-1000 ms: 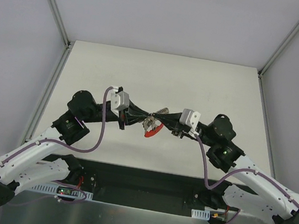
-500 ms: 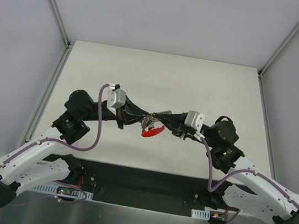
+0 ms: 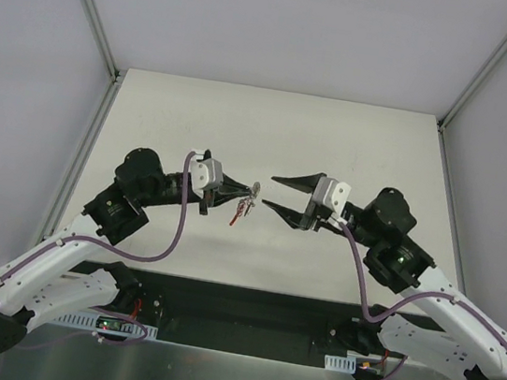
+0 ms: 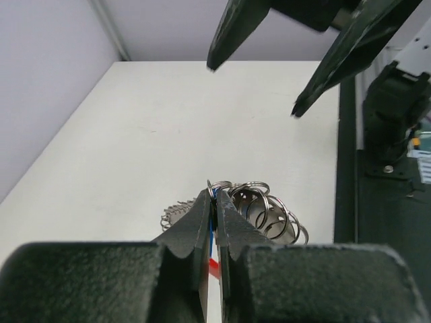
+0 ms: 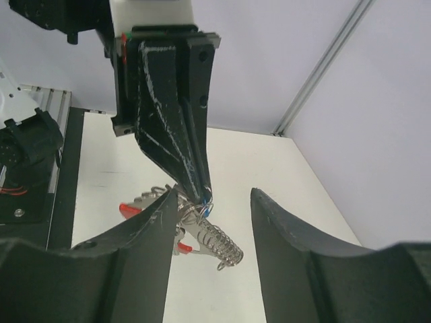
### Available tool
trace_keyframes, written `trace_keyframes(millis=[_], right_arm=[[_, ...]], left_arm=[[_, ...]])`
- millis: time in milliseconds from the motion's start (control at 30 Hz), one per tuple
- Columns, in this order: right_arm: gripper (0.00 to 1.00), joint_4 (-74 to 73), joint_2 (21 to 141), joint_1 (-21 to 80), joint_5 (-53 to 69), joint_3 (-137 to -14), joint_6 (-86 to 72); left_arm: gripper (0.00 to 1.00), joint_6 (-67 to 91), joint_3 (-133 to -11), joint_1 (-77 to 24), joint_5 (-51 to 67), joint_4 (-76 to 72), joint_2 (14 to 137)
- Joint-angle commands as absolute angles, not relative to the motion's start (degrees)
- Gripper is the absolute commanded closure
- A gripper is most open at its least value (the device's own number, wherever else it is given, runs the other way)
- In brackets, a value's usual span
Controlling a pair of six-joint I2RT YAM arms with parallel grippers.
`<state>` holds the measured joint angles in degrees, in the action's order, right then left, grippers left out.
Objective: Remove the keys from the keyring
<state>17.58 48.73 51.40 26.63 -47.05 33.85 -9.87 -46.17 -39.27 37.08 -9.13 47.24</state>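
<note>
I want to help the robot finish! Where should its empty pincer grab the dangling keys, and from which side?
Probably the keys by their free ends, which hang under the left pincer, shut on the keyring. Come from the right, where the open right pincer faces them; nothing stands between.

The right gripper (image 5: 215, 194) fills the foreground, its two black jaws standing well apart. Between them, farther off, the scratched black left gripper (image 5: 205, 195) points downward, its jaws pinched together on the thin silvery wire keyring (image 5: 199, 212). From that pinch hang a tight silvery coil of stacked rings (image 5: 223, 243), tilted down to the right, and the thin silvery-grey toothed keys (image 5: 153, 197), partly hidden behind the near left-hand jaw. The keyring's flat bright red plastic tag (image 5: 128, 210) shows beside them, over the off-white bench (image 5: 249, 158).
</note>
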Motion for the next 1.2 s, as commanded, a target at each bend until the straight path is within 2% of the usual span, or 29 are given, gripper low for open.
trace_keyframes(millis=[0, 233, 467, 767, 1167], right_arm=[[0.50, 3.44, 50.62, 51.42, 22.77, -57.20, 35.51], [0.50, 0.97, 58.88, 51.50, 15.39, -63.98, 30.32], [0.67, -2.27, 66.00, 51.42, 14.24, -69.25, 29.00], [0.70, -2.38, 69.69, 51.42, 18.46, -69.17, 28.57], [0.68, -0.26, 70.75, 51.94, 21.27, -68.64, 26.81]], left_arm=[[1.00, -20.02, -50.54, -39.02, 30.16, -6.94, 46.50], [1.00, -28.47, -49.57, -40.52, 22.68, -5.80, 46.58], [1.00, -31.55, -47.81, -40.96, 22.41, -5.80, 45.79], [1.00, -31.82, -47.20, -41.04, 23.38, -5.80, 44.74], [1.00, -31.20, -47.55, -41.13, 23.82, -5.89, 45.44]])
